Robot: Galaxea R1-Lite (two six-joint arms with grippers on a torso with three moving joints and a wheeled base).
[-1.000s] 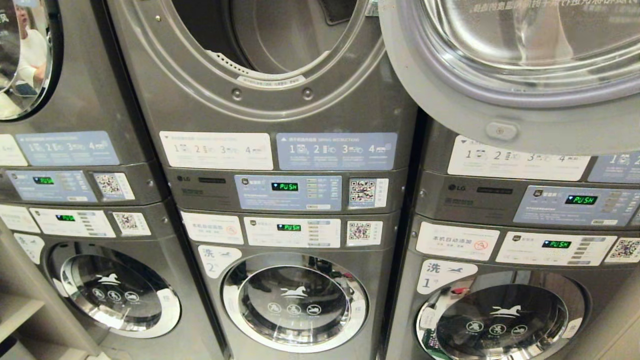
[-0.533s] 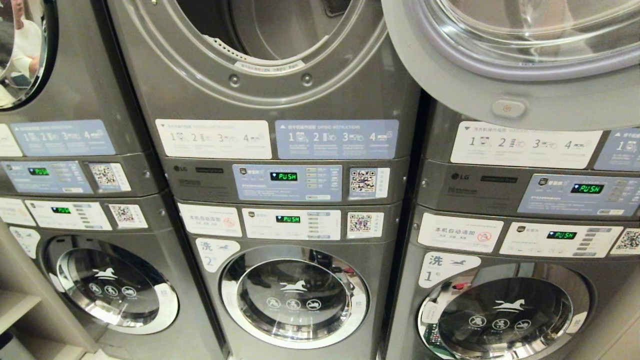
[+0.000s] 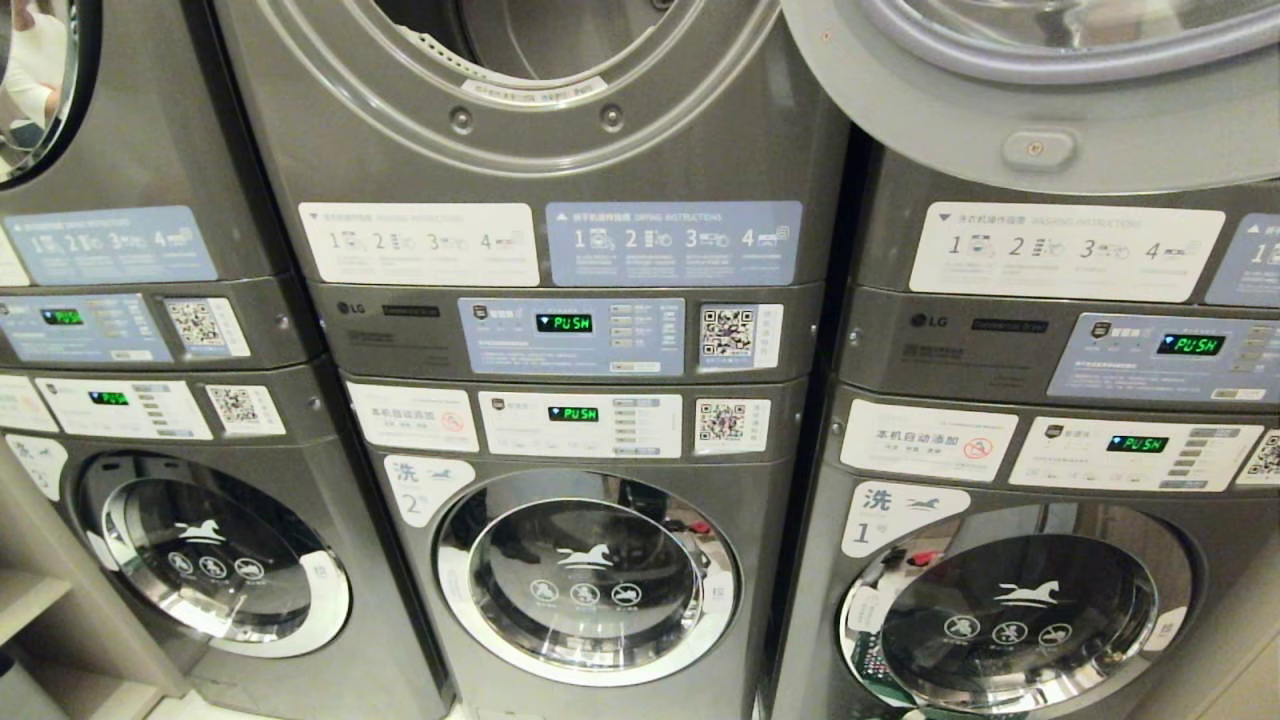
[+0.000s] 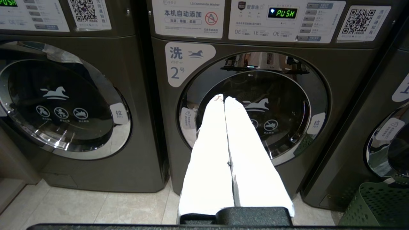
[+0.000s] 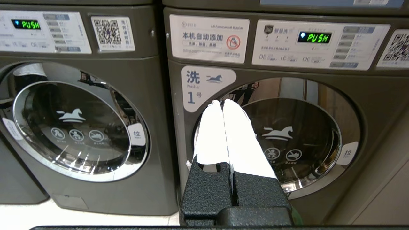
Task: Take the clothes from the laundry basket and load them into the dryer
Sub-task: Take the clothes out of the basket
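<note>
- Stacked grey laundry machines fill the wall ahead in three columns, standing on a pale tiled floor (image 4: 96, 204).
- Left gripper (image 4: 224, 97) hangs low in front of the middle column, its white fingers (image 4: 211, 153) pressed together with nothing between them, pointing at the round door of the washer marked 2 (image 4: 252, 108).
- Right gripper (image 5: 223, 101) sits likewise low and to the right, white fingers (image 5: 212, 137) pressed flat against each other and empty, aimed at the washer marked 1 (image 5: 287, 134).
- Neither gripper appears in the head view.
- A green perforated laundry basket (image 4: 374, 204) shows only as a corner on the floor near the foot of the right column, right of the left gripper; no clothes can be made out in it.
- Above the washers, control panels (image 3: 572, 336) glow with green "PUSH" displays beside QR stickers.
- Higher up, the dryer (image 3: 540, 110) of the middle column stands with its round opening uncovered, the drum dark inside.
- Its dryer door (image 3: 1040, 110) is swung out to the right, overlapping the top of the right column.
- At far left, a wooden shelf edge (image 3: 25, 600) stands beside the left column.
</note>
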